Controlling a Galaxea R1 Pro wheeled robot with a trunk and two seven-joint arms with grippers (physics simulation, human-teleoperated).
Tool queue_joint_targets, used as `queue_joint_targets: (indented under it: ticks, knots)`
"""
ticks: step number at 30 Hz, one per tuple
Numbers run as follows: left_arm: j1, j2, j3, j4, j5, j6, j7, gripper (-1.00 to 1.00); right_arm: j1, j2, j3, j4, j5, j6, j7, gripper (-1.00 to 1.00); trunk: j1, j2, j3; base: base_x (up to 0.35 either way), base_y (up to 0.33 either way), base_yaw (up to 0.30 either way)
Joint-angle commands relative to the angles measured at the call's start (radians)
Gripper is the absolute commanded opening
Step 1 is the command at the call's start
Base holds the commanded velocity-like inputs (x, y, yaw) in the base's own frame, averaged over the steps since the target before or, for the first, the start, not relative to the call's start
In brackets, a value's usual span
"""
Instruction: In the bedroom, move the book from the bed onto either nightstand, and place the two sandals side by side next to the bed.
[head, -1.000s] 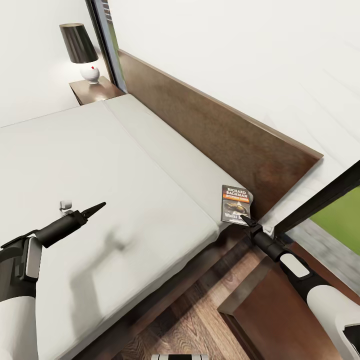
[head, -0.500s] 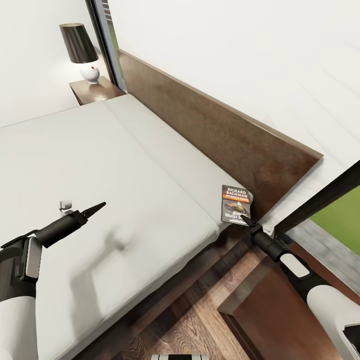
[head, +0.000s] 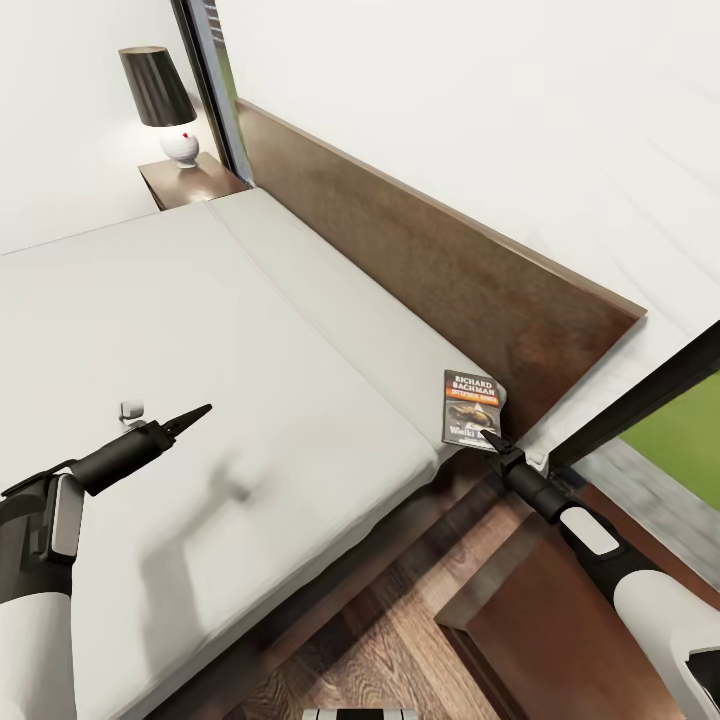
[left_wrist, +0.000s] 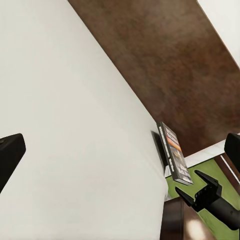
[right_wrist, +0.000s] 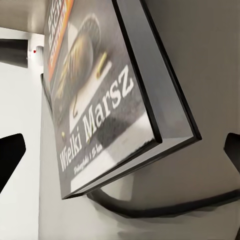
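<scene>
The book (head: 471, 407) lies at the bed's (head: 200, 330) corner beside the headboard; thin, light and stiff, it looks best pinched at its overhanging lower edge. The right gripper (head: 489, 437) sits at that edge, fingers spread; the left gripper's (head: 190, 417) fingers are also spread, holding nothing.

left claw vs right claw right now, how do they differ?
The left claw hovers over bare mattress mid-bed, far from the book; the right claw sits at the book's near edge by the bed corner. From the left wrist camera the right claw's fingers look spread, open toward the book; the left claw's tips look together in the head view. Both are black and hold nothing.
</scene>
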Motion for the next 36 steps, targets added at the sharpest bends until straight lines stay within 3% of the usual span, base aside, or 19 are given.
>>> queue_joint_targets:
  ticks: [1, 33, 34, 36]
  knots:
    - [-0.001, 0.0, 0.001, 0.0, 0.003, 0.008, -0.002, 1.0, -0.001, -0.001, 0.005, 0.0, -0.011, 0.006, 0.002, 1.0, 0.0, 0.0, -0.001, 0.0, 0.0, 0.0]
    - [-0.001, 0.0, 0.001, 0.0, 0.003, 0.008, -0.002, 1.0, -0.001, -0.001, 0.004, 0.0, -0.011, -0.02, 0.006, 1.0, 0.0, 0.0, -0.001, 0.0, 0.0, 0.0]
    - [-0.001, 0.0, 0.001, 0.0, 0.003, 0.008, -0.002, 1.0, -0.001, -0.001, 0.004, 0.0, -0.011, -0.02, 0.006, -1.0, 0.0, 0.0, -0.001, 0.0, 0.0, 0.0]
    - [-0.001, 0.0, 0.001, 0.0, 0.003, 0.008, -0.002, 1.0, -0.001, -0.001, 0.004, 0.0, -0.011, -0.02, 0.006, -1.0, 0.0, 0.0, -0.001, 0.0, 0.0, 0.0]
